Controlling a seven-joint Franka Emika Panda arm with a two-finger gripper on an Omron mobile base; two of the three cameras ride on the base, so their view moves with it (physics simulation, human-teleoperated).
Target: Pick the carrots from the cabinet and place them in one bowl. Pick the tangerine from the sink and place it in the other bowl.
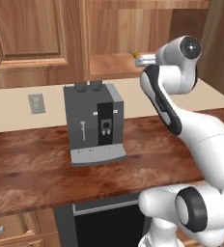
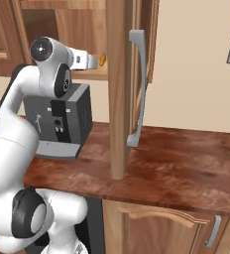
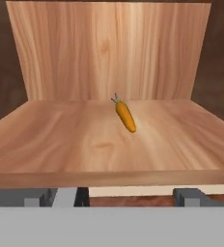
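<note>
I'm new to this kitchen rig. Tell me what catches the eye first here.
A lone orange carrot lies on the bare shelf of the open wooden cabinet, green top toward the back wall. The white arm reaches up toward it, its open gripper at the shelf's front edge. Below, a grey coffee machine stands on the dark wooden counter.

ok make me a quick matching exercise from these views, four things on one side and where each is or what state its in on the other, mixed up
Things:
1. carrot
2. coffee machine
3. gripper
4. cabinet door

Places or states:
A. swung open, its silver handle facing the room
B. standing on the wooden counter against the wall
C. lying on the cabinet shelf
D. open, empty, level with the shelf's front edge

Pairs: 1-C, 2-B, 3-D, 4-A
</note>
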